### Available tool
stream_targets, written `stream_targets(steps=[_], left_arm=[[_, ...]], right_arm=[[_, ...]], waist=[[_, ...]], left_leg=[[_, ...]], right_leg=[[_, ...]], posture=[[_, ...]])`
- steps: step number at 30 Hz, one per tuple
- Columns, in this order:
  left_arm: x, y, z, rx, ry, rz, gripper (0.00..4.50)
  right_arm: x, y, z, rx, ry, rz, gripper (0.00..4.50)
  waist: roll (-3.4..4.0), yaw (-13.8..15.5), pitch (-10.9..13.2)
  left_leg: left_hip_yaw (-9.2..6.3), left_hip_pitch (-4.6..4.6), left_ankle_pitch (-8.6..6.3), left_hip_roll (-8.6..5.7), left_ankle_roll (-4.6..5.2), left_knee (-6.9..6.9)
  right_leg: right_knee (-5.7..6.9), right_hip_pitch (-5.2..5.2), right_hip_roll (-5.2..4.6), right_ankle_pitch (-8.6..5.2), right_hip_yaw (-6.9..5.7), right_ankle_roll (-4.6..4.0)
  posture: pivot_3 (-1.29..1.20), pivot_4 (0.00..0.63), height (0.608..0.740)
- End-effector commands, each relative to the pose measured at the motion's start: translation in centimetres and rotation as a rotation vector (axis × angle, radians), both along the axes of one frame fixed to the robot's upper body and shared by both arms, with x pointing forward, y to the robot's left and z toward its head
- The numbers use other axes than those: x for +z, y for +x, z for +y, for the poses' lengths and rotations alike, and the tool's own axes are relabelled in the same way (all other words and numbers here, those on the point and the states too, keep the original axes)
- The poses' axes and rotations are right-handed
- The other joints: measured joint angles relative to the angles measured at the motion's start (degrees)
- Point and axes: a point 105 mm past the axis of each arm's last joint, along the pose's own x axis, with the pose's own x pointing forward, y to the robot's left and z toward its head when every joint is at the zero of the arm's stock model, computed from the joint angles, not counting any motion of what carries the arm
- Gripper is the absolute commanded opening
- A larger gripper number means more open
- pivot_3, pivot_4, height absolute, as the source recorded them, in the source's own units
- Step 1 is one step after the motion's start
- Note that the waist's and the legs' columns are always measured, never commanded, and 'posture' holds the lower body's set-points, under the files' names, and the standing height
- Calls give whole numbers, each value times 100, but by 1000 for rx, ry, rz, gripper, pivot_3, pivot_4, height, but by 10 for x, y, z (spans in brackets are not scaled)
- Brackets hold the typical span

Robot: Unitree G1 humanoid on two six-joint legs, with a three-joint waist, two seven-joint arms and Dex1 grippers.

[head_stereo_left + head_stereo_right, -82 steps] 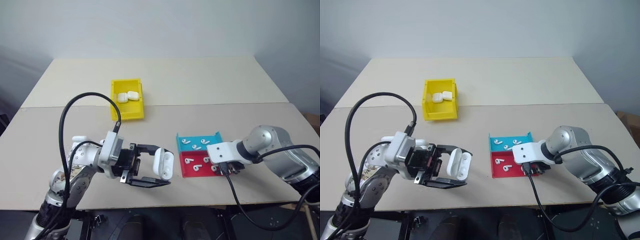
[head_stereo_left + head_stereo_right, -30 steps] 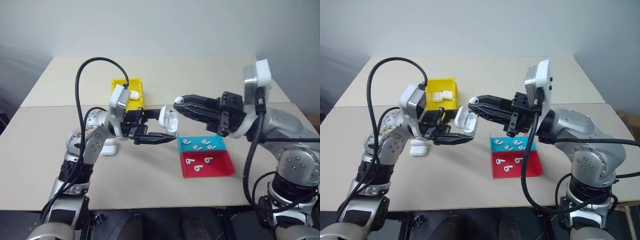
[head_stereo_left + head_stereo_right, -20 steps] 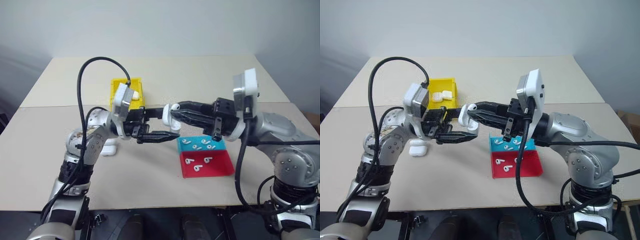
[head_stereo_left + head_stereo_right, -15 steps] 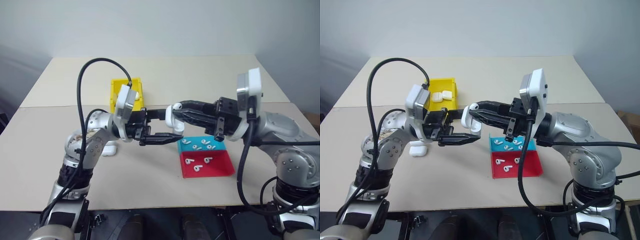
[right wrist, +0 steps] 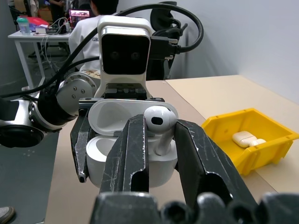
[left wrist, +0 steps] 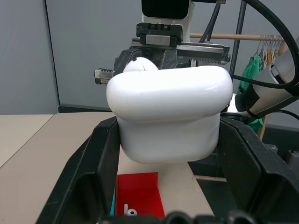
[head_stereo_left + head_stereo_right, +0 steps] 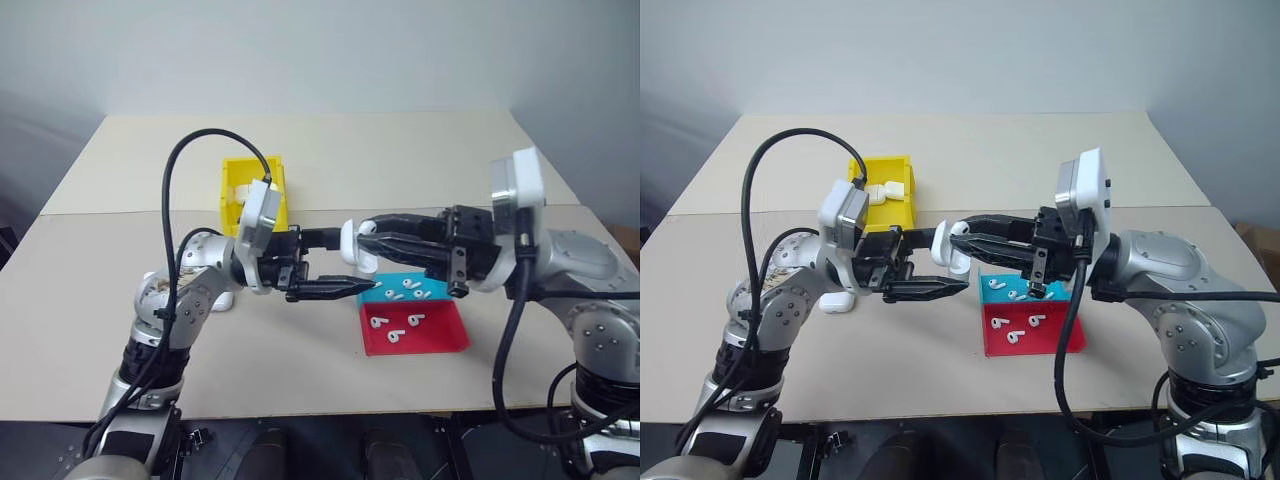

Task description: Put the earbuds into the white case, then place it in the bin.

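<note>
Yellow bin (image 7: 252, 196) sits far left on the table (image 7: 400, 160) with two closed cases (image 5: 246, 138) inside; another case (image 7: 837, 300) lies just right of the left arm. Above the table's middle, the left gripper (image 7: 335, 265) clamps the white case (image 5: 133, 158), lid open. From the right, the right gripper (image 5: 156, 135) pinches one earbud (image 5: 159, 122) narrowly, right over the open case. Near right, a red and cyan tray (image 7: 412, 312) holds more earbuds (image 7: 400, 320).

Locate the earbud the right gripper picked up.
The earbud is pinched in the right gripper, just above the open white case held by the left gripper, above the table's middle.
</note>
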Motion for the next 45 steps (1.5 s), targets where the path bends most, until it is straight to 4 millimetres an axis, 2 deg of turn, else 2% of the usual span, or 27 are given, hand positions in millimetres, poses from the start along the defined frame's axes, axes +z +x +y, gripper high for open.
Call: stream_targets(steps=[1,4,5,15,27,33,36,41,44,45], left_arm=[[18,-13,-1,-54,-53,-97,2828],[19,-13,-1,-60,-54,-104,2828],[19,-13,-1,-62,-55,-106,2828],[18,-10,-3,-71,-57,-121,2828],[18,-2,-8,-46,-68,-102,2828],[16,5,-1,-33,-42,-111,2828],[16,7,5,-38,-23,-127,2828],[17,0,11,-42,-15,-147,2828],[17,-4,11,-27,-27,-150,2828],[16,-5,12,-22,-31,-148,2828]], right_arm=[[-2,-1,-2,-15,-20,-3,649],[-3,0,-2,-26,-31,1,649],[-3,1,-2,-33,-33,0,1370],[0,-1,-4,-53,-33,-11,4474],[7,-15,-4,13,1,-1,4474],[14,-17,-18,22,18,17,4474],[17,-7,-33,6,-16,18,4474],[7,23,-54,-24,-226,47,4474],[-11,54,-58,-86,-428,28,4474],[-19,65,-60,-103,-514,8,4302]], waist=[[0,4,0],[0,5,0],[0,5,0],[0,7,0],[-1,3,0],[-1,9,0],[-1,9,1],[0,-21,1],[1,-76,0],[1,-81,0]], left_leg=[[0,0,0,0,0,0],[0,-1,0,0,0,0],[0,-1,0,0,0,0],[0,-1,0,0,0,0],[0,-1,0,0,0,0],[0,-2,0,0,0,1],[1,0,0,-1,0,1],[7,2,-1,0,2,2],[10,5,-1,6,3,1],[11,6,-1,6,3,1]], right_leg=[[0,0,0,0,0,0],[0,0,0,0,0,0],[0,0,0,0,0,0],[-2,1,0,0,0,0],[-2,1,0,0,0,0],[-3,1,0,0,-1,0],[-7,3,0,0,-1,0],[-9,2,1,0,3,0],[-9,0,5,0,7,0],[-9,0,4,0,9,0]], posture=[[0,150,740],[0,150,740],[0,150,740],[0,150,740],[0,150,740],[0,150,740],[0,150,740],[0,150,740],[0,150,740],[0,150,740]])
